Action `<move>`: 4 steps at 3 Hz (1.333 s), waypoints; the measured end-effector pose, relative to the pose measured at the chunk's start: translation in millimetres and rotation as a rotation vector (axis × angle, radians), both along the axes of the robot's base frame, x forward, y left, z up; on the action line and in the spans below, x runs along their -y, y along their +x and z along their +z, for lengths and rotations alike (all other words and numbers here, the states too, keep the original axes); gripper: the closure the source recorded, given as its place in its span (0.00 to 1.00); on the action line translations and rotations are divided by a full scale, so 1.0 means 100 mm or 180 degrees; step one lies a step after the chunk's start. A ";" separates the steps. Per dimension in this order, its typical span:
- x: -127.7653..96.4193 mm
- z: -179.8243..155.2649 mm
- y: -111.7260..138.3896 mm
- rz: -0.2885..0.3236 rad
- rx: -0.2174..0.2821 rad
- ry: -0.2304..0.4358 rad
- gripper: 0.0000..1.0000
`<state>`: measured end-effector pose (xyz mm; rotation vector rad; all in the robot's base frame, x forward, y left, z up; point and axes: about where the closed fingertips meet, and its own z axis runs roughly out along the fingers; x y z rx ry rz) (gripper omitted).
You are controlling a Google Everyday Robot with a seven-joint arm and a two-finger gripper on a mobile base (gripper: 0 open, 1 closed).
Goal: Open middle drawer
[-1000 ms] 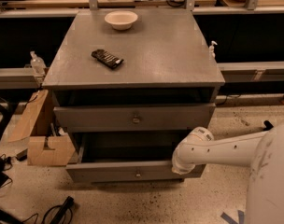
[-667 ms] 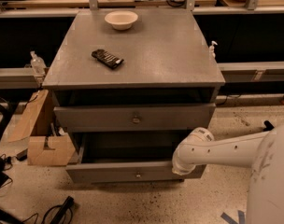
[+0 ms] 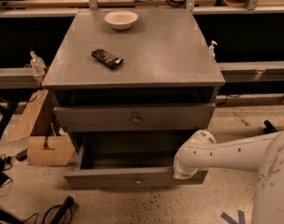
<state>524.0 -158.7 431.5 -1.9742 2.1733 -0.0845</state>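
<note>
The middle drawer [image 3: 104, 178] is a wide grey drawer with a small round knob [image 3: 138, 182]. It stands pulled well out of the grey cabinet [image 3: 156, 55], and its grey interior [image 3: 128, 150] shows. My white arm [image 3: 226, 153] reaches in from the right. Its wrist hangs over the right end of the drawer's front. My gripper [image 3: 183, 172] sits there, at the front's top edge, mostly hidden under the wrist. Above, another grey drawer front [image 3: 95, 118] with the same knob stands out a little from the cabinet.
A white bowl [image 3: 121, 19] and a dark flat packet [image 3: 107, 58] lie on the cabinet top. A cardboard box [image 3: 44, 148] stands on the floor at the left of the cabinet. Small bottles [image 3: 36, 62] stand on side ledges. Black cables [image 3: 58, 211] lie on the floor.
</note>
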 end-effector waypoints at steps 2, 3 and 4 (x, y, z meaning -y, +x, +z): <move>0.02 0.00 -0.29 -0.0013 -0.0121 -0.0001 1.00; 0.02 0.00 -0.28 -0.0013 -0.0121 -0.0001 1.00; 0.05 -0.03 -0.72 0.0018 -0.0325 0.0011 1.00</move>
